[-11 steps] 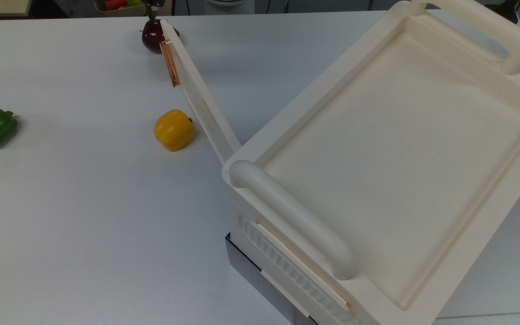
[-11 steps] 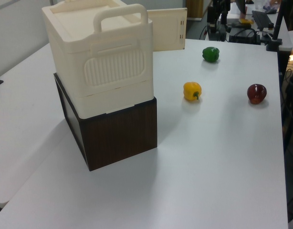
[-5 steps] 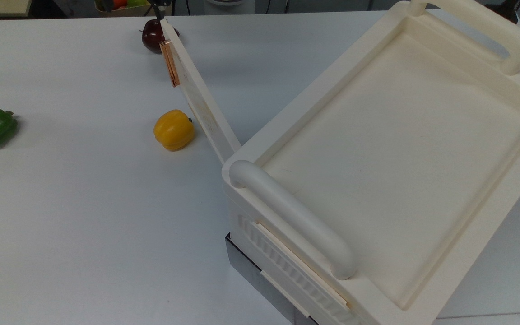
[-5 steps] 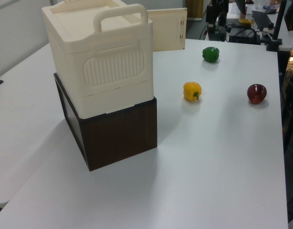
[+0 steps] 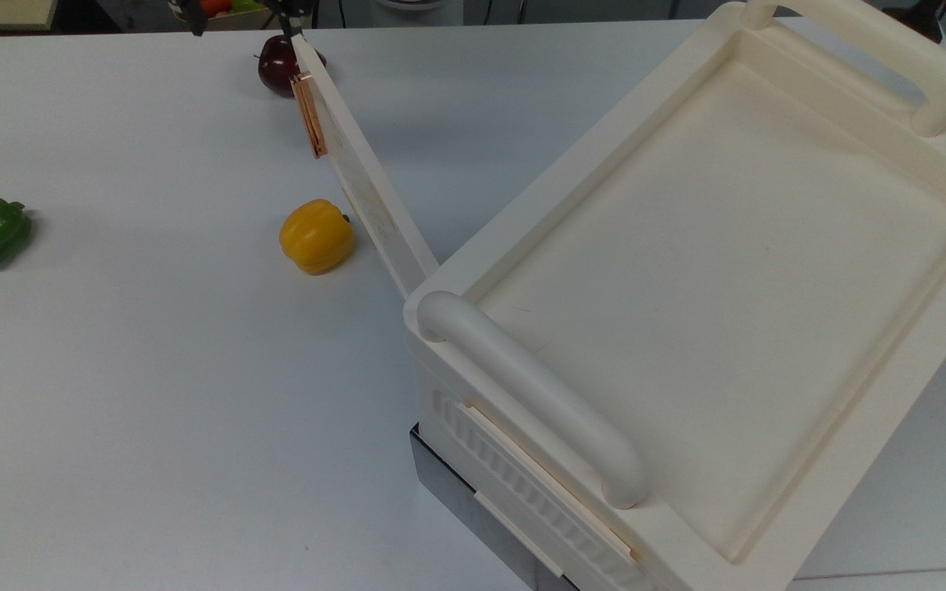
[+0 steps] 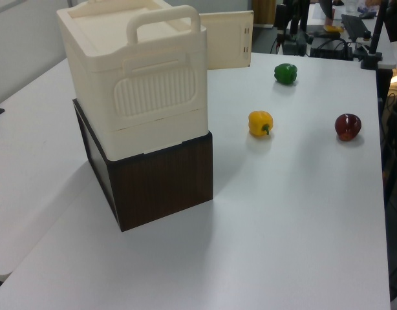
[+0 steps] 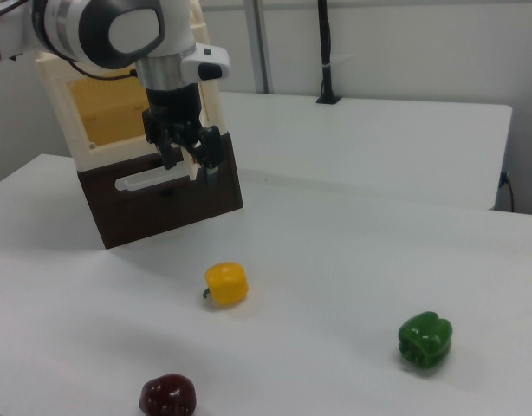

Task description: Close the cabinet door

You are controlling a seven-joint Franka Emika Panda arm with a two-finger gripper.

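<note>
Swinging wide, cabinet door (image 5: 362, 172) toward top view's upper left; gripper (image 7: 186, 156) spread.

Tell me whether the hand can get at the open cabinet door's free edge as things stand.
Probably yes: the hand hangs open right by the free end of the cabinet door, nothing between them. The yellow pepper sits on the table, beside the door.

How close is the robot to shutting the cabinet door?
Nothing done yet: the cabinet door stands wide open, swung out from the cabinet. In hand: the tool sits by the door's free edge, open. Left: swinging the door fully shut.
</note>
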